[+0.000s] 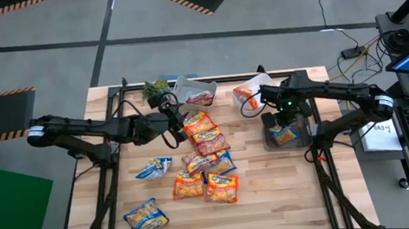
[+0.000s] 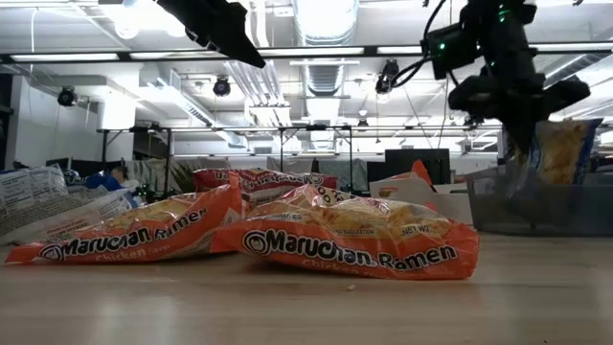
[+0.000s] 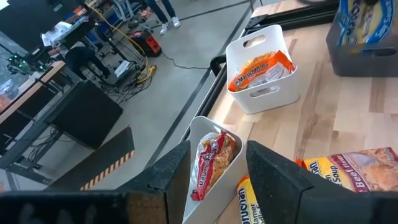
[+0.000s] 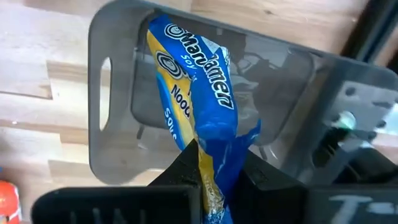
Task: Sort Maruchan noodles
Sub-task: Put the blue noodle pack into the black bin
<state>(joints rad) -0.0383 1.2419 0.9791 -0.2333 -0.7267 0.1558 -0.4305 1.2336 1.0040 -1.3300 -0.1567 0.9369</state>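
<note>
Fingers of right gripper [image 4: 214,163] pinched shut on crinkly blue-yellow plastic ramen packet [image 4: 199,81], hanging into grey translucent plastic tub [image 4: 115,37]. Likely light, floppy, slippery; brittle noodles inside, so pinch the edge seam. Left gripper [image 3: 214,177] part open, empty, over the orange-red packets [image 1: 205,140].

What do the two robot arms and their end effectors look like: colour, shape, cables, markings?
Both arms are slim, black and jointed, each with a white band near the shoulder. Black cables loop beside the left end effector. The right end effector has a small green light on the wrist above it. Their fingers are dark, flat and wedge-shaped.
</note>
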